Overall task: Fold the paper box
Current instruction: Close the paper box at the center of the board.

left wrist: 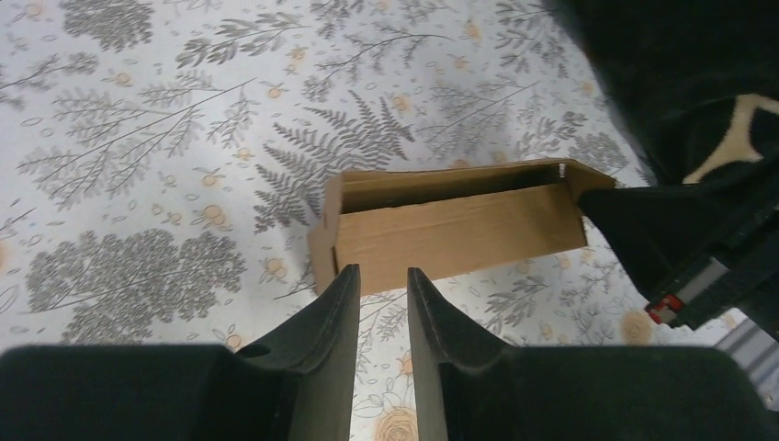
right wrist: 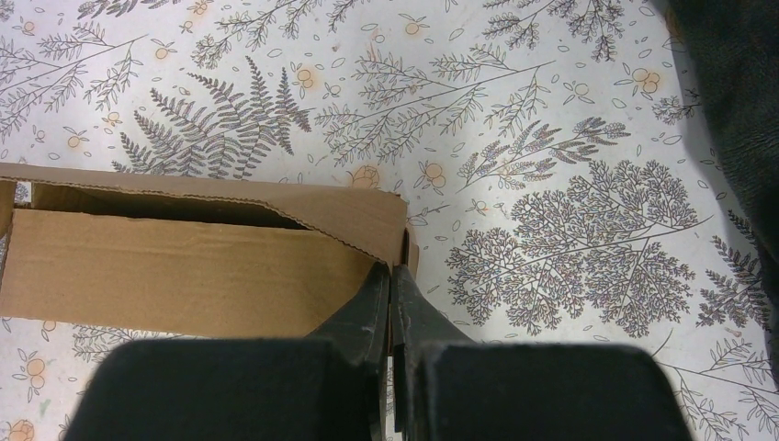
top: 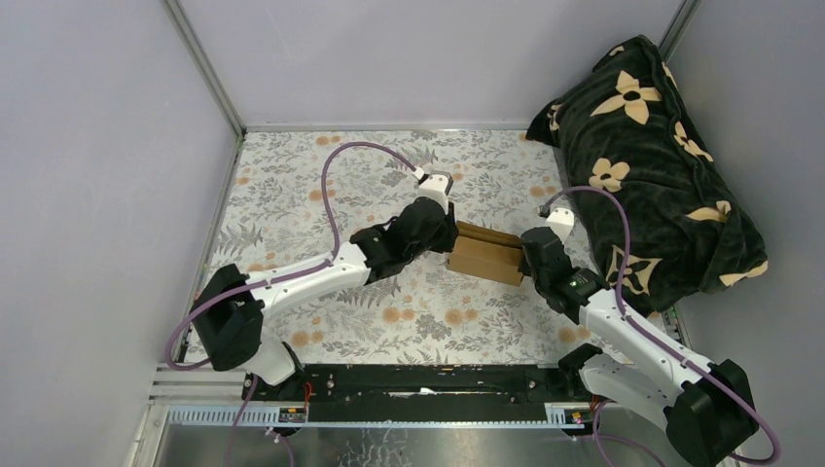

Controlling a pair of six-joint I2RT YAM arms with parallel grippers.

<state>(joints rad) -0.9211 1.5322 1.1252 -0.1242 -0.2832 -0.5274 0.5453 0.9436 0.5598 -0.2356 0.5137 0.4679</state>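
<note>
The paper box point(top: 486, 255) is a partly folded brown cardboard box lying on the floral tablecloth between both arms. In the left wrist view the paper box point(left wrist: 450, 230) lies lengthwise with its top slit open. My left gripper point(left wrist: 383, 273) is open by a narrow gap and empty, with its tips just short of the box's near wall at its left end; the top view also shows the left gripper point(top: 449, 238). My right gripper point(right wrist: 393, 271) is shut on the end wall of the box point(right wrist: 184, 276) at its right corner. It also shows in the top view point(top: 528, 261).
A dark blanket with cream flowers point(top: 652, 165) lies bundled at the right, close behind the right arm. It also shows in the left wrist view point(left wrist: 680, 83). The enclosure's grey walls point(top: 107, 175) border the cloth on three sides.
</note>
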